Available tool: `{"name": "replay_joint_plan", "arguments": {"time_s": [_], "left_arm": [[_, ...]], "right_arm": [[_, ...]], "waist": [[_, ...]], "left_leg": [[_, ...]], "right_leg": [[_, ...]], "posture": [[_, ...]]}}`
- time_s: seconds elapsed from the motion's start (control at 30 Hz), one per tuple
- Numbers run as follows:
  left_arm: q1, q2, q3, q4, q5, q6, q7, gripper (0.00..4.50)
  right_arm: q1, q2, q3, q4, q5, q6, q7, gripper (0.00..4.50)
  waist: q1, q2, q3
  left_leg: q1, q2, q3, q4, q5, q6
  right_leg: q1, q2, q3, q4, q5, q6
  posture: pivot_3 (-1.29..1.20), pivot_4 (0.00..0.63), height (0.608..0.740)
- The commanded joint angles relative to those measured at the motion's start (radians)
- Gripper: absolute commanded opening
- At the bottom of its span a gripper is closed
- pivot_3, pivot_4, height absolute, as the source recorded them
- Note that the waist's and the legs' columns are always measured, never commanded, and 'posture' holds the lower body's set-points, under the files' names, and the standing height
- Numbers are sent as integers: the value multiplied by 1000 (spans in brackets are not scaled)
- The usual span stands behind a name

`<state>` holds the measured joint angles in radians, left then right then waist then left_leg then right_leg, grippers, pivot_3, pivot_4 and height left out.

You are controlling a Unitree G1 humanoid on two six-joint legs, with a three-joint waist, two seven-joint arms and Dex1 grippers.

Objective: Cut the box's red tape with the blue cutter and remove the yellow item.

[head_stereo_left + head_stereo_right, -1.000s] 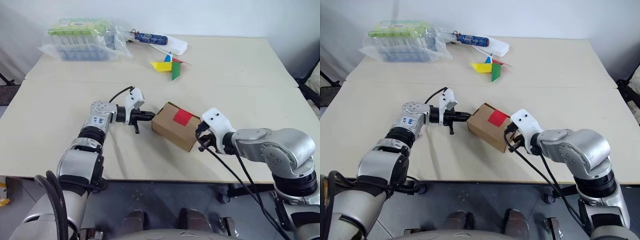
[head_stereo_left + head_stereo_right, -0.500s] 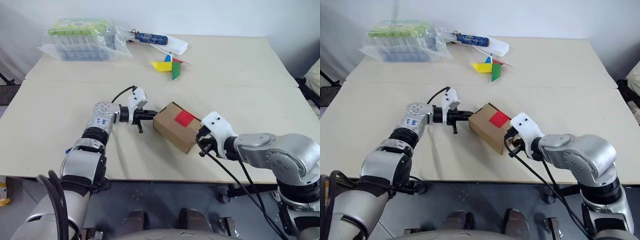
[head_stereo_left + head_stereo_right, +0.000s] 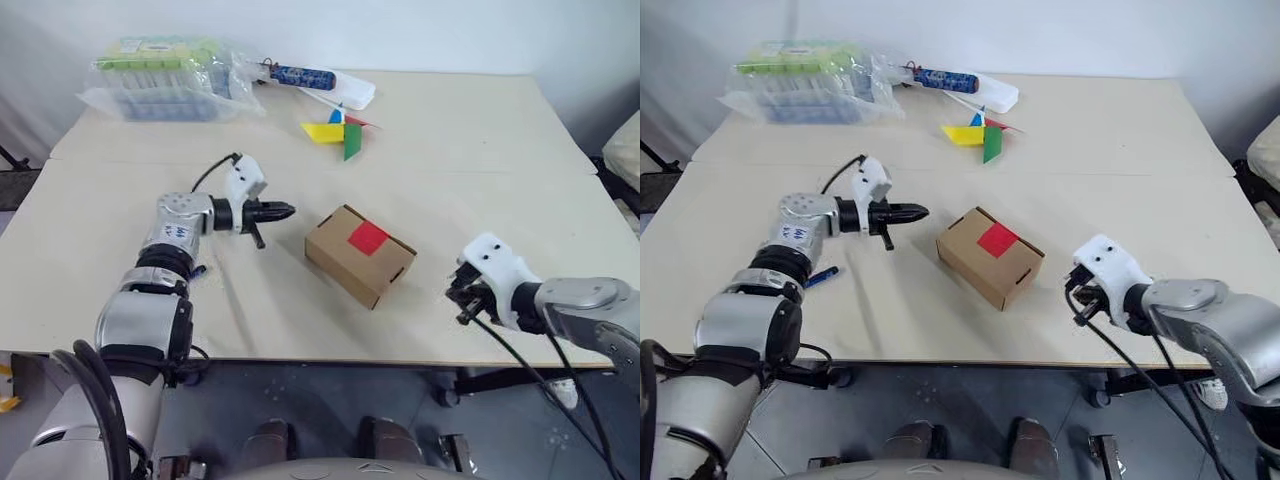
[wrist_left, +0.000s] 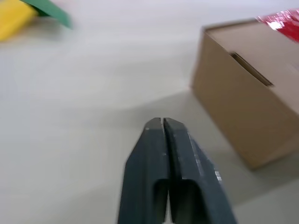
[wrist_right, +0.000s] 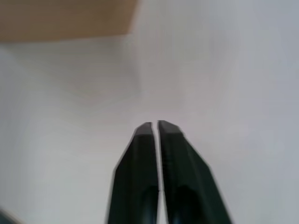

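Box (image 3: 990, 257) is sitting mid-bench with red tape (image 3: 996, 238) facing up, uncut. Left claw (image 4: 163, 122) and right claw (image 5: 154, 125) are flanking it, fingers nearly together, empty. Blue cutter (image 3: 821, 277) is lying beside the left arm, likely the next pick.

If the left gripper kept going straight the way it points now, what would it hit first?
Probably the box: the left gripper points toward its near end with bare table between, though it may pass just above the top edge.

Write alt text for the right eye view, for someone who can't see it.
A small brown cardboard box with red tape on top sits mid-table, untouched, with the left gripper and the right gripper on either side, both clear of it. A blue cutter lies by the left arm.
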<state>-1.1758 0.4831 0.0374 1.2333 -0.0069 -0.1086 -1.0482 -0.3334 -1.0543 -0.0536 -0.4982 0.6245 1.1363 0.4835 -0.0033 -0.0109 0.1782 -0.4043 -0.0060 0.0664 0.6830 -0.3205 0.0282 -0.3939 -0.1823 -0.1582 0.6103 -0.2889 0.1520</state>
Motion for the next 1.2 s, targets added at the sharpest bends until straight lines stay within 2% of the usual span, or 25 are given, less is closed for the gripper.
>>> {"name": "replay_joint_plan", "arguments": {"time_s": [0.03, 0.2, 0.3, 0.33, 0.37, 0.53, 0.67, 0.77, 0.97, 1.07, 1.2], "left_arm": [[-28, 73, 22, -52, -18, 84, -24, 1505], [22, 181, 50, -210, -63, 237, -69, 2904], [156, 266, 94, -454, -123, 402, -87, 3869], [202, 286, 106, -533, -142, 453, -88, 4134], [262, 312, 122, -626, -164, 510, -88, 4402], [668, 422, 316, -1086, -332, 783, -95, 4454], [880, 443, 426, -1221, -369, 817, -60, 4454], [979, 461, 443, -1211, -347, 722, -67, 4454], [1033, 463, 421, -1119, -330, 532, -99, 4454], [1009, 482, 357, -990, -272, 388, -124, 4454], [949, 501, 293, -856, -244, 286, -160, 4454]], "right_arm": [[-18, -11, -88, 77, -24, -190, 144, 1575], [-29, -1, -100, 181, -68, -423, 323, 3155], [-75, 21, -82, 267, -92, -547, 415, 4260], [-85, 26, -78, 284, -95, -572, 439, 4493], [-97, 29, -72, 299, -95, -595, 470, 4500], [-194, 78, -20, 360, -101, -660, 581, 4500], [-248, 113, 22, 397, -124, -666, 611, 4500], [-288, 143, 59, 422, -148, -680, 639, 4500], [-333, 183, 82, 414, -166, -685, 667, 4500], [-347, 190, 85, 349, -136, -647, 684, 4500], [-336, 187, 72, 300, -129, -614, 681, 4500]], "waist": [[-1, 0, 0], [1, -1, 1], [-1, -1, 1], [-3, -1, 1], [-4, -1, 1], [-20, 0, 2], [-16, 0, 2], [-4, 1, 2], [4, 1, 2], [1, 2, 3], [1, 2, 3]], "left_leg": [[0, 0, 0, 0, 0, 0], [0, 0, 0, 0, 0, 0], [0, 0, -1, 0, 0, 0], [0, 0, -1, 0, 0, 0], [1, 1, -1, 0, 0, 0], [1, 4, -5, 0, 0, 0], [2, 6, -7, 1, 0, 0], [3, 5, -7, 1, 0, 0], [3, 5, -2, 1, 0, 0], [3, 3, -1, 1, 0, -1], [3, 2, 0, 0, 0, -1]], "right_leg": [[0, 0, 0, 0, 0, 0], [0, 0, 0, 0, 0, 0], [0, 0, 0, 0, 0, 0], [0, 0, 0, 0, 0, 0], [0, 0, 0, 1, 0, 0], [0, 0, 1, 2, 0, 0], [2, -1, 2, 1, 0, 0], [2, -1, 2, 1, 0, 0], [2, -1, 3, 1, 0, 0], [1, 0, 2, 1, 0, 0], [1, 0, 2, 2, 0, -1]], "posture": [[0, 150, 740], [0, 150, 740], [0, 150, 740], [0, 150, 740], [0, 150, 740], [0, 150, 740], [0, 150, 740], [0, 150, 740], [0, 150, 740], [0, 150, 740], [0, 150, 740]]}}
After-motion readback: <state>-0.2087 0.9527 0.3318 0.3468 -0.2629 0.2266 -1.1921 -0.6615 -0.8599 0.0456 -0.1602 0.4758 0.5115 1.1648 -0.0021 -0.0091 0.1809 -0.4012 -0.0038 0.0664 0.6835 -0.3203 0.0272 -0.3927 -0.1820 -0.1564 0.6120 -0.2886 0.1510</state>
